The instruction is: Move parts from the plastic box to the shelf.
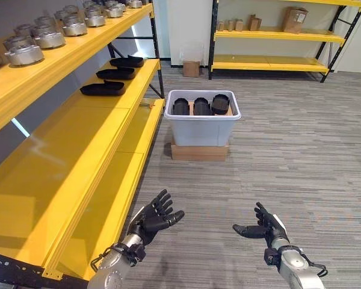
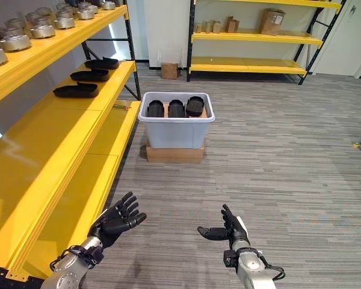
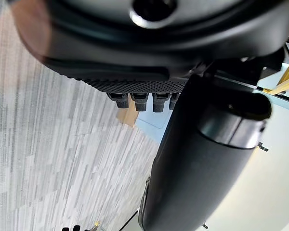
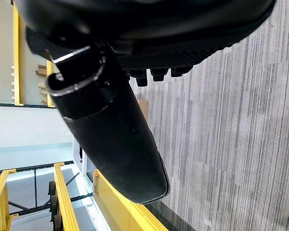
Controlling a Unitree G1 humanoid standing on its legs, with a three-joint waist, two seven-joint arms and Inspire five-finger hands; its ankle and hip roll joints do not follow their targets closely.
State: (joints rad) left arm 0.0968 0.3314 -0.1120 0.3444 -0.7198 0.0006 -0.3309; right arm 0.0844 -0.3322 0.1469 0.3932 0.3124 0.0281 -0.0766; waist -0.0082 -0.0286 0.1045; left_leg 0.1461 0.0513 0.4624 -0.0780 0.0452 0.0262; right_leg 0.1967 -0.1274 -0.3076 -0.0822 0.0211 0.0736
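A white plastic box (image 1: 201, 127) stands on a low cardboard base on the carpet ahead, with three black parts (image 1: 200, 106) upright inside it. Three more flat black parts (image 1: 103, 88) lie in a row on the far end of the yellow middle shelf (image 1: 66, 144) to my left. My left hand (image 1: 153, 218) hovers over the carpet beside the shelf's front edge, fingers spread and holding nothing. Lower right, my right hand (image 1: 262, 227) is held out open and bare too. Both hands are well short of the box.
Several grey metal parts (image 1: 45, 36) line the upper yellow shelf. A second yellow rack (image 1: 271, 36) at the back holds cardboard boxes, and a small carton (image 1: 191, 68) sits on the floor by the wall. Grey carpet stretches between me and the box.
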